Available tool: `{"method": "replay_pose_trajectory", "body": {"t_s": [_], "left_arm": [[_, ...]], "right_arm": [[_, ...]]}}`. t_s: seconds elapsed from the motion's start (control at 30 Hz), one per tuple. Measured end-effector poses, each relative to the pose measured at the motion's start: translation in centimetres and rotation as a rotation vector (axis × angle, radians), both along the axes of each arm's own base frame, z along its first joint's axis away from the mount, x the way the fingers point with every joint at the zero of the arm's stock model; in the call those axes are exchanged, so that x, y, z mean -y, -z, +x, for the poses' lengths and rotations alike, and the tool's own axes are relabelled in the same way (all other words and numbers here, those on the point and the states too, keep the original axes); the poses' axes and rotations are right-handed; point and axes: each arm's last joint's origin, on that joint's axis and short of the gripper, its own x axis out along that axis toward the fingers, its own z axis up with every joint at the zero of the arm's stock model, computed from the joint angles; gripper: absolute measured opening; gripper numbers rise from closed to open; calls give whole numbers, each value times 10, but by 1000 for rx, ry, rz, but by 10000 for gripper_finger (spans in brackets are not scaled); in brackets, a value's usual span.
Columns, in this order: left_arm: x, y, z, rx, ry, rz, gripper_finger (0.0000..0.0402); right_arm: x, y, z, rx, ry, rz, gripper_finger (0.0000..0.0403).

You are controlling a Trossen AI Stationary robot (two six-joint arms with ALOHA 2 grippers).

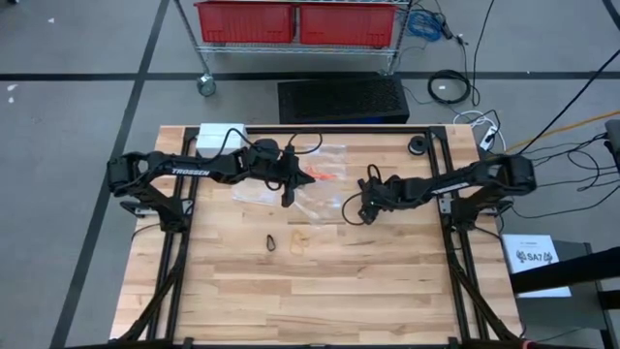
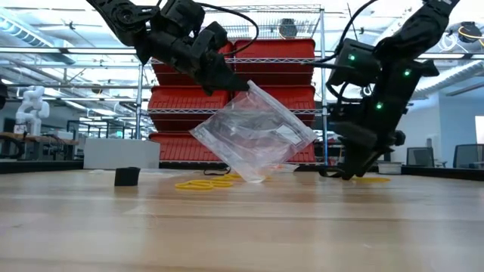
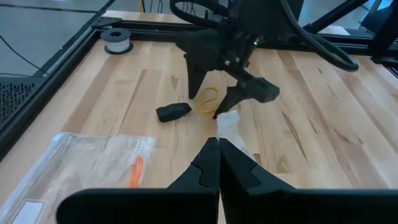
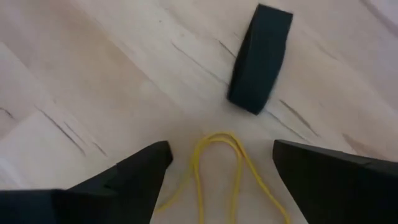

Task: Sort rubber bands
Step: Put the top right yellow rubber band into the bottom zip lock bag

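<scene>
The right gripper [image 4: 217, 165] stands wide open just above the table [image 1: 339, 291], its fingers on either side of a yellow rubber band [image 4: 217, 168], not yet touching it as far as the close view shows. A wide black rubber band lies just beyond the band, toward twelve o'clock in the wrist picture.

The left gripper [image 3: 219, 146] is clenched on the edge of a clear plastic bag [image 2: 253, 136], which hangs tilted with its lowest corner at or near the tabletop. What lies inside that bag is hard to make out; it may be empty.

In the overhead view, a second clear bag [image 1: 325, 160] lies flat at about twelve o'clock from the table's middle, with orange-red bands [image 1: 325, 176] on or in it. A black band [image 1: 272, 241] and a tan band [image 1: 300, 237] lie near the middle, close together. From table level, yellow bands [image 2: 204, 183] lie beside the hanging bag.

The table is pale wood in a black frame. Behind it stand red bins [image 2: 227, 98] on wire shelves, and cables [image 1: 450, 87] trail on the grey floor.
</scene>
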Motion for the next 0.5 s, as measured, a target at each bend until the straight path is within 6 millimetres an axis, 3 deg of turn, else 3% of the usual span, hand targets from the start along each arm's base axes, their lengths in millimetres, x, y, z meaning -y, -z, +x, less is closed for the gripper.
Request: {"method": "replay_pose_trajectory", "body": {"t_s": [0.13,0.37,0.5], "left_arm": [[0,0,0,-3,0,-1,0],[0,0,0,-4,0,-1,0],[0,1,0,-5,0,-2,0]], "right_arm": [[-4,0,1,6,-7,9,216],[-13,0,2,1,-69,29,19],[-16,-5,7,1,-96,35,11]]}}
